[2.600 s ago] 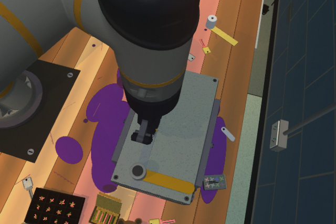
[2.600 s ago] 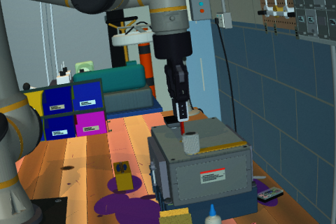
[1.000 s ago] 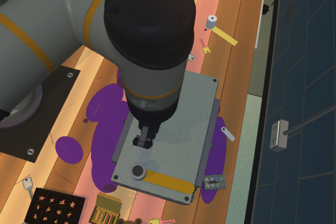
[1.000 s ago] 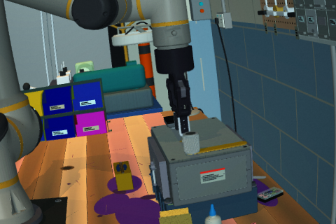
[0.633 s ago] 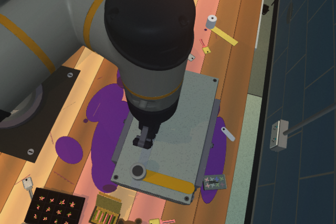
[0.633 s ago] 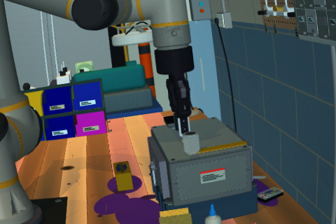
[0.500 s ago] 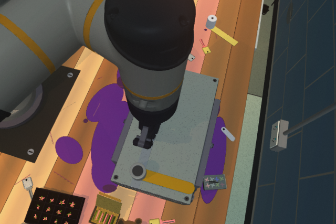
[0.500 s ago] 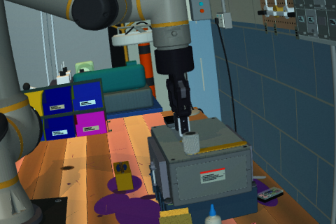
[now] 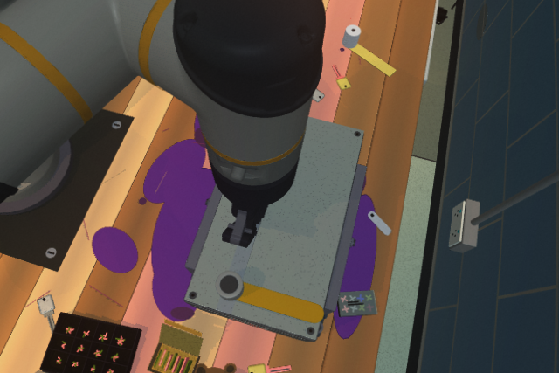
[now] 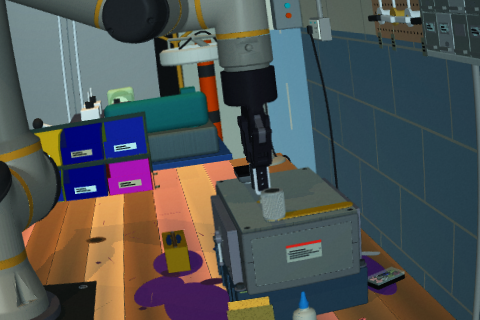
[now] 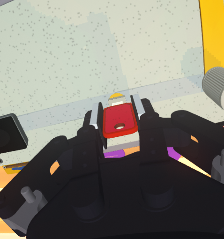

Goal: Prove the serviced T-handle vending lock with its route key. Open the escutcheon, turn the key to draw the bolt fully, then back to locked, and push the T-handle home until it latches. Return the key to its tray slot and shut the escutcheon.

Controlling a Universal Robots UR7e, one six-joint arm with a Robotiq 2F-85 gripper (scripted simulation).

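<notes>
My gripper (image 11: 117,117) points straight down at the top of the grey lock box (image 9: 280,229). Between its fingers stands the route key's red bow (image 11: 119,119), upright over the top plate. A brass spot shows just beyond the bow. The knurled grey knob (image 11: 217,87) stands near the box's front edge, with a yellow strip (image 9: 282,303) running from it along that edge. A dark rectangular plate (image 11: 6,134) lies on the top to one side. The fingers are clamped around the red key bow.
The box's front edge lies just past the knob (image 10: 272,205). A small yellow block (image 10: 176,252) stands on the bench to the left. Coloured bins (image 10: 102,157) stand at the back. A dark tray (image 9: 90,344) with small flowers lies near the bench corner.
</notes>
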